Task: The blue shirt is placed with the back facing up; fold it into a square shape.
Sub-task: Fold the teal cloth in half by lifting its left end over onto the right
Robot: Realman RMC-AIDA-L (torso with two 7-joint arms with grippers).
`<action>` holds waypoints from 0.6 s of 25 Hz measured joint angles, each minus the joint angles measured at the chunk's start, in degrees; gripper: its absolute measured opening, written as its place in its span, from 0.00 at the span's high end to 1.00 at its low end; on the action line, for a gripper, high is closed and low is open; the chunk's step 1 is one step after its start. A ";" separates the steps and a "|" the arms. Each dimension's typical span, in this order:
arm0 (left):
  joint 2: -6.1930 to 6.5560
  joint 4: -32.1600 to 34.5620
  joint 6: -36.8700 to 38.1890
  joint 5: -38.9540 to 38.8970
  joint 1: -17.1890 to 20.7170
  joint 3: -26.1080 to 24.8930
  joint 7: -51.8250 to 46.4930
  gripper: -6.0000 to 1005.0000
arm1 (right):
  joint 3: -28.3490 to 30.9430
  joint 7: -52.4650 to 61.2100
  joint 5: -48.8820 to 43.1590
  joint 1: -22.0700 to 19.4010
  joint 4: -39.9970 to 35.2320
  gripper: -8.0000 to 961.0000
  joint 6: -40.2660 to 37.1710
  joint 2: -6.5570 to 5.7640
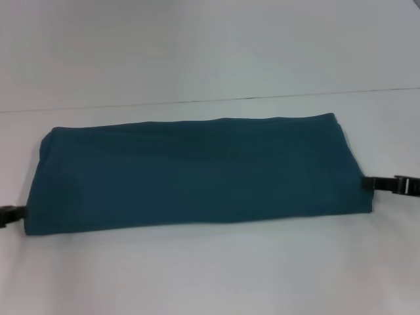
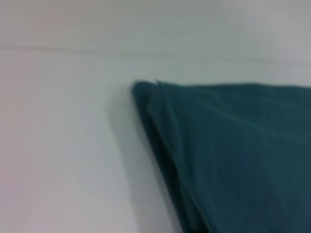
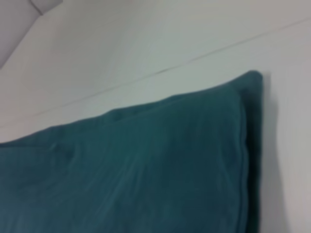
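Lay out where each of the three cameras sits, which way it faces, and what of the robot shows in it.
Head view: from the robot's head, looking forward and down at the blue shirt, folded into a long band on the white table; left gripper and right gripper at its ends.
Left wrist view: low beside the shirt's corner; no robot part shows.
Right wrist view: low beside the opposite corner; no robot part shows.
All three share the shirt and table.

You see a plain dark teal-blue cotton shirt (image 1: 197, 174), folded into a long band, with no print or pattern showing. Around it the smooth flat surface (image 1: 210, 269) is pale grey-white. At each end of the shirt sits a black gripper (image 1: 392, 186).
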 joint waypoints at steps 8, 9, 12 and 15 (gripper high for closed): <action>-0.21 4.71 0.99 -1.80 0.93 -6.03 -2.64 0.69 | 3.73 -1.93 1.35 -0.48 -4.72 0.39 -3.45 0.60; -0.20 4.70 1.80 -2.82 1.00 -6.75 -2.64 0.65 | 3.82 -2.89 2.29 -0.48 -4.99 0.34 -3.90 0.70; -0.19 4.56 4.24 -5.84 1.60 -8.04 -2.45 0.54 | 3.58 -5.41 4.75 -0.22 -5.33 0.21 -4.67 0.92; -0.18 4.31 7.23 -9.24 2.59 -8.29 -2.27 0.42 | 3.34 -6.55 5.24 0.78 -5.25 0.13 -4.00 0.95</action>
